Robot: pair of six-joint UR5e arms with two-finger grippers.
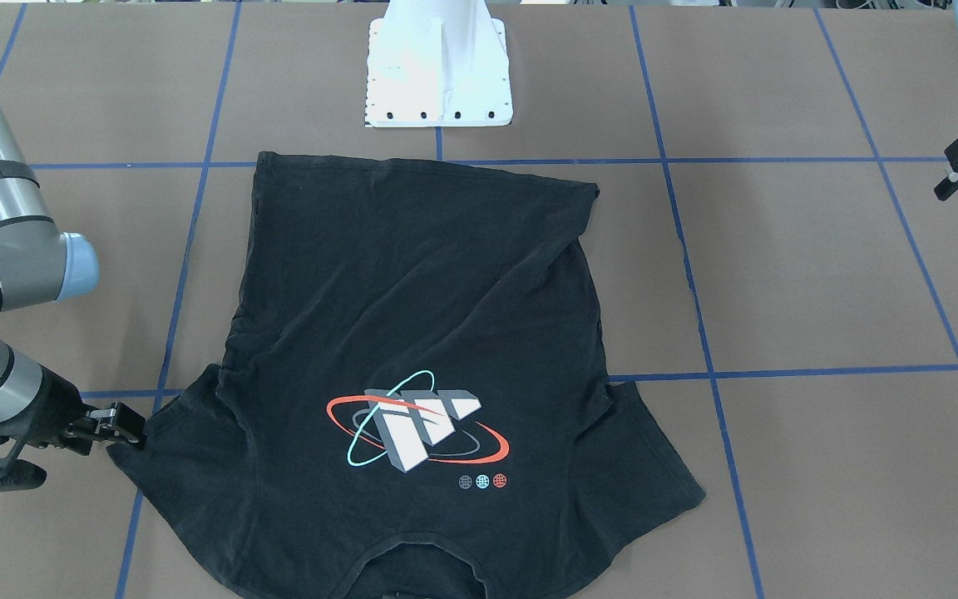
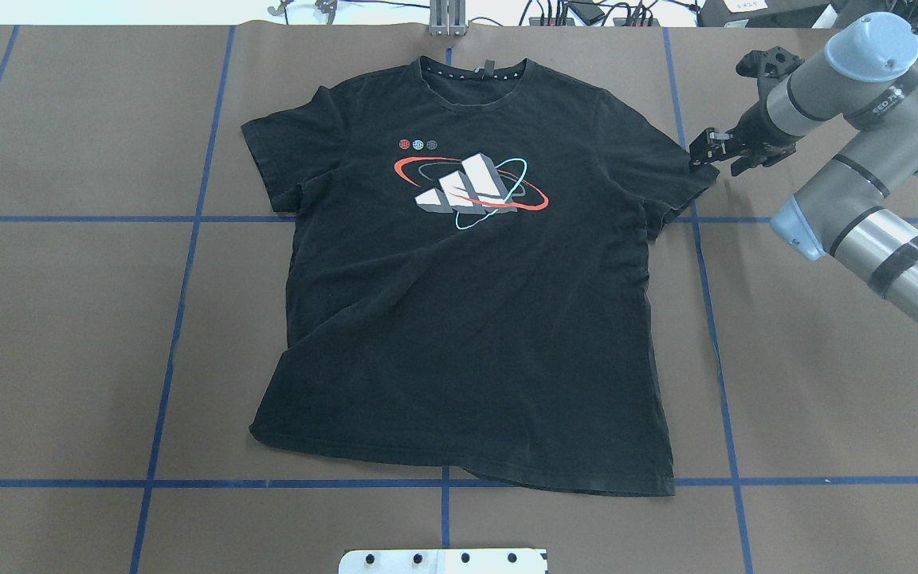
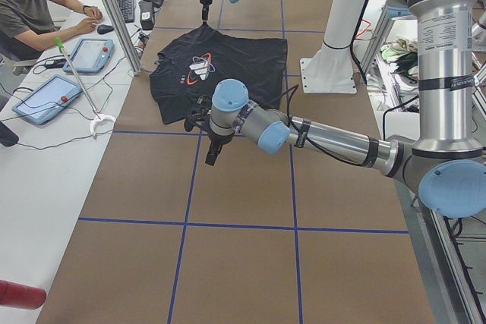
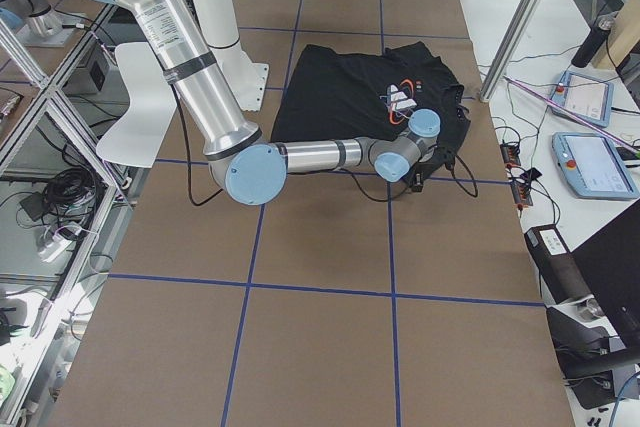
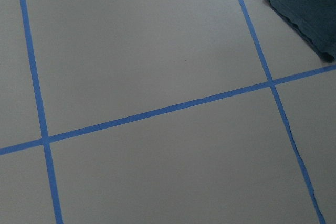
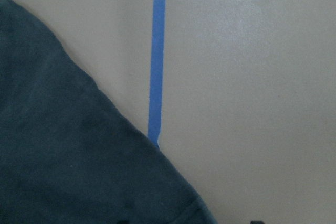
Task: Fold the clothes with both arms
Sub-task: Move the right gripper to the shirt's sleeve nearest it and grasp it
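Note:
The black T-shirt lies flat and face up in the middle of the table, collar at the far edge and chest graphic showing. It also shows in the front view. My right gripper is low at the tip of the shirt's left sleeve and looks open; in the front view it touches the sleeve edge. The right wrist view shows the sleeve cloth beside a blue tape line. My left gripper hangs over bare table far from the shirt and looks open and empty. A corner of the shirt shows in the left wrist view.
The white mounting base stands at the robot's edge of the table. Blue tape lines grid the brown surface. An operator sits at a side table with tablets beyond the far edge.

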